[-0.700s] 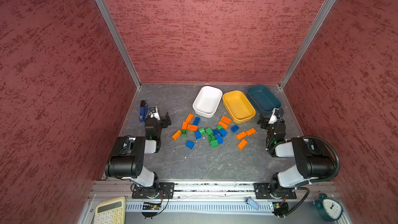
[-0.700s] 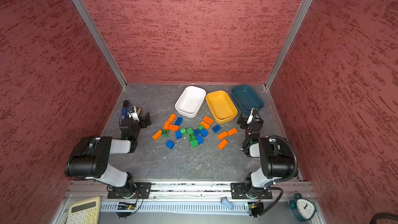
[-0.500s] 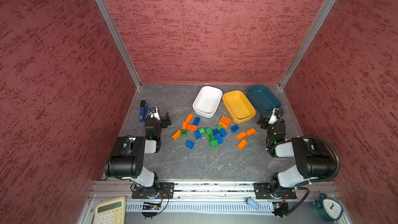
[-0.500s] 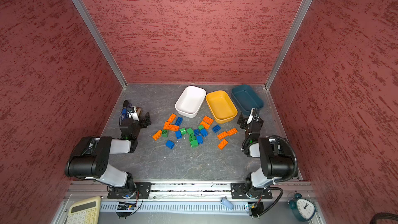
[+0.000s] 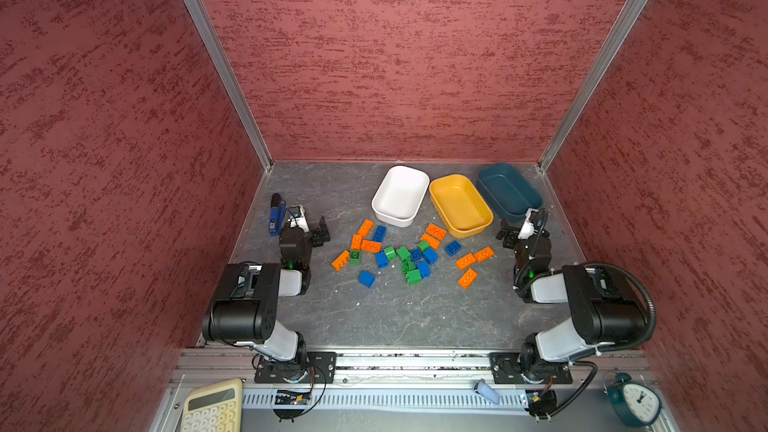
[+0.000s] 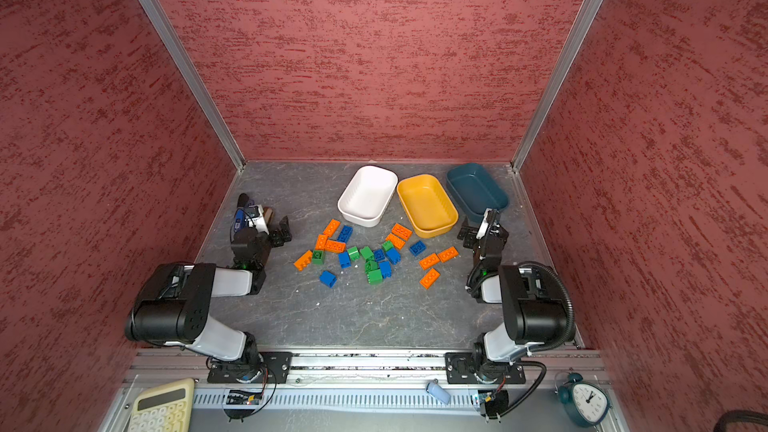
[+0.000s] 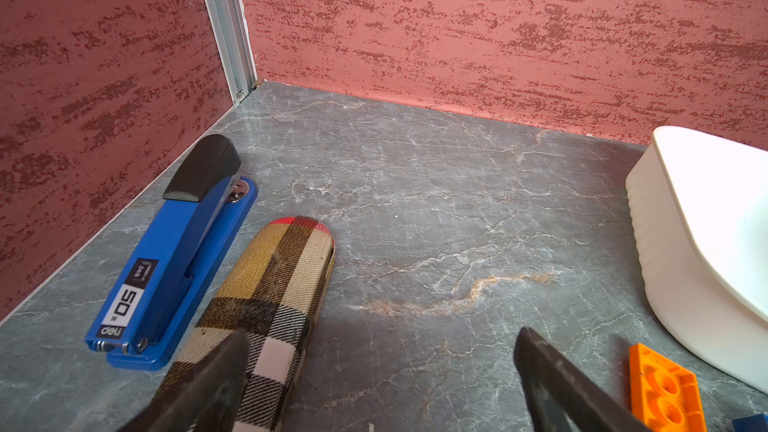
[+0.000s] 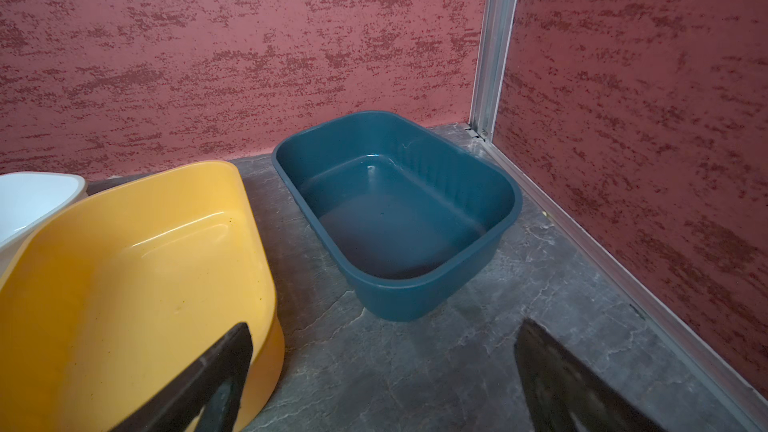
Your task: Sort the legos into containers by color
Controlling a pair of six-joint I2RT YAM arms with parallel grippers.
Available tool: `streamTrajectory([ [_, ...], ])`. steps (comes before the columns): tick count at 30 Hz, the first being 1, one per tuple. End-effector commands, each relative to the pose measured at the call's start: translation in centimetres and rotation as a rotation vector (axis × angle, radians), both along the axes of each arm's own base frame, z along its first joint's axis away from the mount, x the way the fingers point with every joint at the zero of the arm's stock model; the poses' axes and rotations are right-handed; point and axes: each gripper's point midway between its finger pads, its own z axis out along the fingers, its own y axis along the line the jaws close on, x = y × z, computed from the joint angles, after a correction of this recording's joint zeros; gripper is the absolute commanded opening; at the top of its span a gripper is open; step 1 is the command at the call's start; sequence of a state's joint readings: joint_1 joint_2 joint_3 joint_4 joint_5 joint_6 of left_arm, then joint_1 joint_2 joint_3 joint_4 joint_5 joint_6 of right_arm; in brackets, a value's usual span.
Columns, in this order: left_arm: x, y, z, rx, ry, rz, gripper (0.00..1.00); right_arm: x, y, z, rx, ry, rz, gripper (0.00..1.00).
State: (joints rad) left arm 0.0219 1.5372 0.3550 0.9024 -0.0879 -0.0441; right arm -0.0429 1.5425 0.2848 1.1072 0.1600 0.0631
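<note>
Several orange, blue and green legos lie scattered mid-table in both top views. Behind them stand three empty containers: white, mustard yellow and dark teal. My left gripper is open and holds nothing, low over bare table left of the bricks. One orange lego lies beside its finger, in front of the white container. My right gripper is open and holds nothing, in front of the teal container.
A blue-and-black stapler and a plaid glasses case lie by the left wall, next to my left gripper. Red walls close three sides. A calculator and a clock sit on the front rail.
</note>
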Motion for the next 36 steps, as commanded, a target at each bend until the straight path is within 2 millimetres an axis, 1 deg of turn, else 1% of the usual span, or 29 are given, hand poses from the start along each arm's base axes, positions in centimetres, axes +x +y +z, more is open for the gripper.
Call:
streamTrajectory([
  [1, 0.3, 0.0, 0.9, 0.017, -0.03, 0.001, 0.99, -0.1, -0.1, 0.9, -0.009, -0.038, -0.008, 0.99],
  [16, 0.4, -0.2, 1.0, 0.032, -0.032, 0.007, 0.99, -0.1, -0.2, 0.9, -0.008, -0.038, -0.011, 0.99],
  [20, 0.3, -0.2, 1.2, 0.032, -0.036, 0.003, 0.99, -0.1, 0.2, 1.1, -0.012, -0.04, 0.009, 0.99],
  [21, 0.3, -0.1, 1.5, 0.027, -0.029, 0.008, 0.99, -0.1, 0.4, 1.3, -0.015, -0.04, 0.018, 0.99],
  [23, 0.2, 0.4, 3.0, 0.033, -0.007, 0.038, 0.99, -0.1, 0.4, 2.3, -0.016, -0.033, 0.021, 0.99],
  [25, -0.2, 1.1, 5.0, 0.035, 0.002, 0.098, 0.99, -0.2, 0.4, 3.9, -0.014, -0.028, 0.02, 0.99],
  [26, -0.6, 1.8, 6.1, 0.013, -0.001, 0.158, 0.99, -0.1, 0.4, 4.7, -0.007, -0.026, 0.022, 0.99],
  [27, -1.0, 2.2, 6.6, -0.012, 0.014, 0.2, 0.99, 0.0, 0.4, 5.4, 0.005, -0.024, 0.023, 0.99],
  [29, -1.5, 2.1, 8.4, -0.049, 0.004, 0.235, 0.99, 0.3, 0.9, 7.1, 0.038, -0.04, 0.046, 0.99],
  [31, -1.7, 1.3, 10.1, -0.064, -0.026, 0.266, 0.99, 0.8, 1.4, 8.2, 0.095, -0.055, 0.072, 0.99],
  [33, -1.7, 0.3, 11.0, -0.081, -0.028, 0.294, 0.99, 1.5, 2.3, 9.0, 0.186, -0.051, 0.11, 0.99],
  [35, -1.2, -1.4, 11.1, -0.127, 0.011, 0.275, 0.99, 2.4, 3.8, 9.3, 0.277, -0.007, 0.179, 0.99],
  [36, -0.9, -2.3, 10.5, -0.156, 0.06, 0.263, 0.99, 2.7, 4.4, 9.2, 0.332, 0.032, 0.204, 0.99],
])
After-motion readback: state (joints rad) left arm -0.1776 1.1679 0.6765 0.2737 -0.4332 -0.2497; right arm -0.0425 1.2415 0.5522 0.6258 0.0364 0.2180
